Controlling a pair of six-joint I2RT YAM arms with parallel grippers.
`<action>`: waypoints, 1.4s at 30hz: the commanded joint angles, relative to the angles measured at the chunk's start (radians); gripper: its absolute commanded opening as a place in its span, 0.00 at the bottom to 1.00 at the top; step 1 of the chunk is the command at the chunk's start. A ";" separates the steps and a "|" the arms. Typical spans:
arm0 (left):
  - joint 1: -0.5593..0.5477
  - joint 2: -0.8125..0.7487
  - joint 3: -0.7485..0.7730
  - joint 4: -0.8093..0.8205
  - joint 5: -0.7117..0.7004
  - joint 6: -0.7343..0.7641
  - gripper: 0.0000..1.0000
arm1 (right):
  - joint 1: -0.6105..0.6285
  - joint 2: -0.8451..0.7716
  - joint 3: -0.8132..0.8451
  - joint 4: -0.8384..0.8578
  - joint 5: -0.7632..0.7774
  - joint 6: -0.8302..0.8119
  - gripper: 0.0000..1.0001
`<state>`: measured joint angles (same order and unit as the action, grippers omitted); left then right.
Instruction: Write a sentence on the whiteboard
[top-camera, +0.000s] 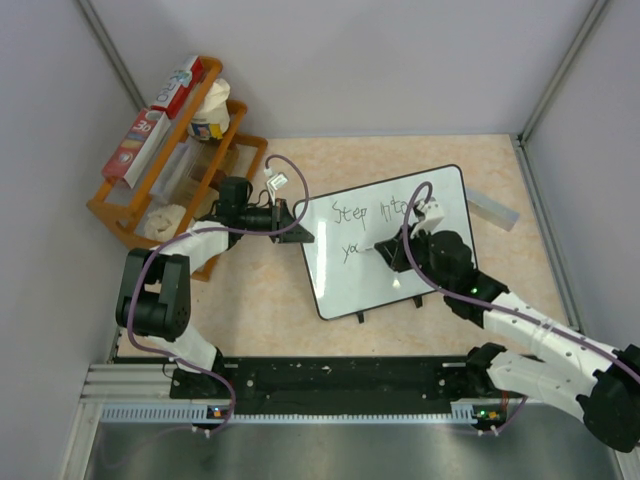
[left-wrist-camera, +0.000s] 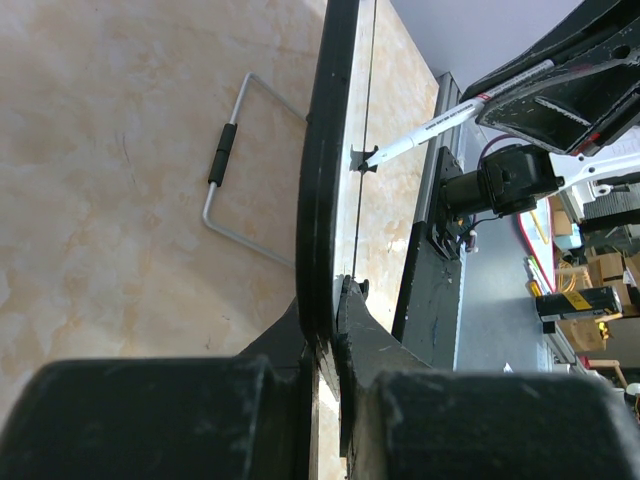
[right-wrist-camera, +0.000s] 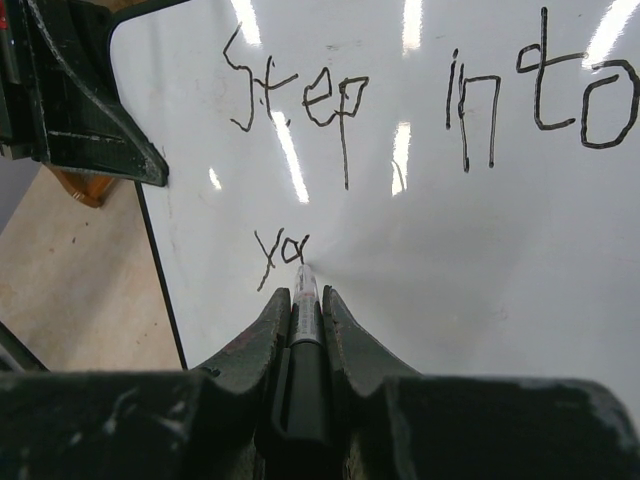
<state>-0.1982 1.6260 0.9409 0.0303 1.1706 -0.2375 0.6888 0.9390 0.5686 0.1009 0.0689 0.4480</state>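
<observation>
Two lines make up the sentence (right-wrist-camera: 343, 130) as it stands: "Step into" above and "yo" below. The whiteboard (top-camera: 350, 285) sits mid-table, nearer the far edge, turned askew to the table's sides. The left gripper (top-camera: 290, 222) is clenched on the board's left rim near its far-left corner; its wrist view shows the fingers pinching the black rim edge-on. The right gripper (right-wrist-camera: 304, 298) grasps a white marker (left-wrist-camera: 440, 125) between both fingers, tip touching the board just after the "o". An orange rack (top-camera: 120, 215) of boxes stands at the far-left corner. A small grey bar (top-camera: 492, 208) lies just beyond the board's far-right corner.
</observation>
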 joint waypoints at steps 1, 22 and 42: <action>-0.035 0.035 -0.036 -0.024 -0.150 0.224 0.00 | -0.008 -0.023 -0.010 -0.024 0.026 -0.009 0.00; -0.037 0.034 -0.036 -0.023 -0.147 0.224 0.00 | -0.026 0.004 0.063 0.009 0.100 -0.014 0.00; -0.037 0.032 -0.036 -0.024 -0.152 0.225 0.00 | -0.026 -0.020 0.013 -0.043 0.063 -0.020 0.00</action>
<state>-0.1982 1.6260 0.9409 0.0303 1.1706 -0.2375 0.6773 0.9394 0.5964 0.0807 0.1188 0.4473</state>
